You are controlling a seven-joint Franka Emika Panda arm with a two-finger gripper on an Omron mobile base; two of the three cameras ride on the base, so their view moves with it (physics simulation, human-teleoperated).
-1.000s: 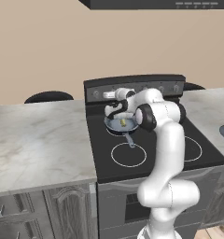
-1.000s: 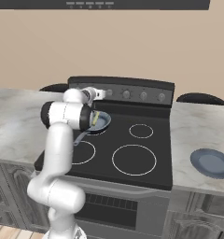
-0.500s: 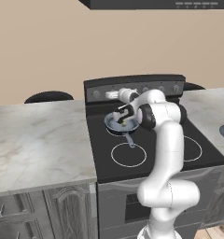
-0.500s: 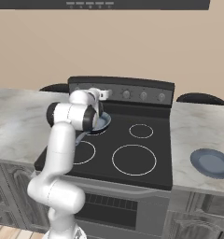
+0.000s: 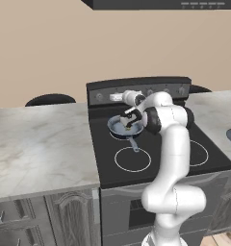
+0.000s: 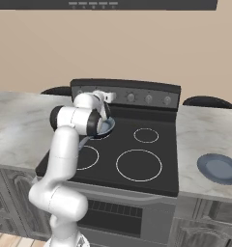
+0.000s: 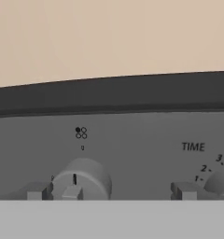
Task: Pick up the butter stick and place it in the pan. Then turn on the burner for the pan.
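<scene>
Black glass cooktop is lying nearest you; on it the pan is holding the butter stick. Your gripper, jaws spread wide, is facing the knob at six o'clock in the hand view; it looks stiff and smooth, so pinch its rim squarely.

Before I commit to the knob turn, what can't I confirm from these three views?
- Butter stick: left base view, the gripper hangs over the pan; too small to tell there.
- Burner under the pan: both base views, covered by the pan and arm.
- Knob: hand view, lower half cut off by the bottom edge; its mark points up, setting unclear.
</scene>
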